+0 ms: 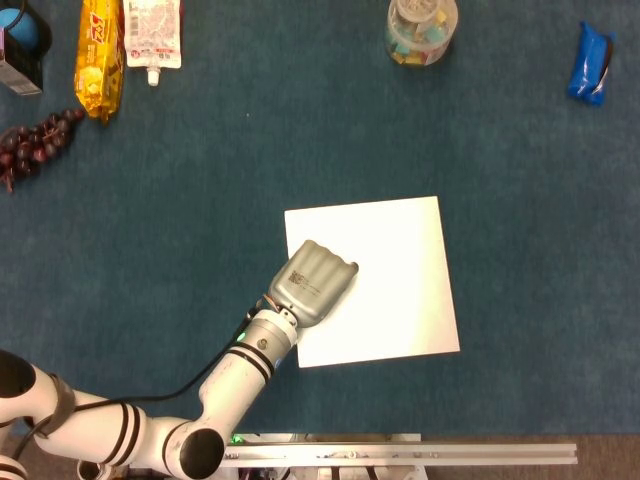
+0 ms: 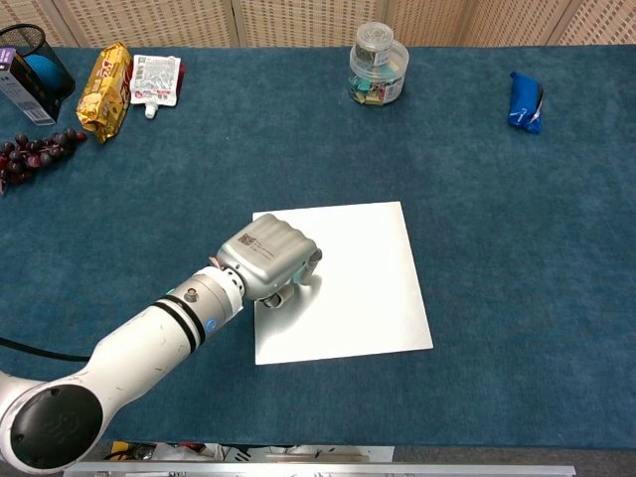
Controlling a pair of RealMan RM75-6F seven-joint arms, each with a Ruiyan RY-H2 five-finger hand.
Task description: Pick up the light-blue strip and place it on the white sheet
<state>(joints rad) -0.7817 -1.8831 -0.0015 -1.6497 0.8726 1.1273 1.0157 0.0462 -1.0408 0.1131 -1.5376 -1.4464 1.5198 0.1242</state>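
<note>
The left hand (image 1: 313,283) is positioned over the near-left part of the white sheet (image 1: 400,270), which lies flat on the blue table covering (image 1: 200,200). The fingers (image 2: 310,260) are seen curled inward beneath the palm, their tips pointing down toward the paper (whether anything is pinched between them cannot be told, since the back of the hand covers them in the head view and only the tips show in the chest view). The light-blue strip is not made out in either view; its location cannot be told. The left arm (image 2: 149,343) is extended from the near-left corner toward the sheet. The right hand is not shown in either view. Along the far edge of the table, a clear round jar (image 1: 421,30) with coloured contents is noted, well apart from the sheet, and a blue packet (image 1: 590,63) is placed at the far right. At the far left, a yellow snack bag (image 1: 99,55) and a white pouch (image 1: 152,35) are laid side by side, with a bunch of dark grapes (image 1: 35,145) nearer and a dark cup (image 2: 35,65) holding a blue ball at the corner.
</note>
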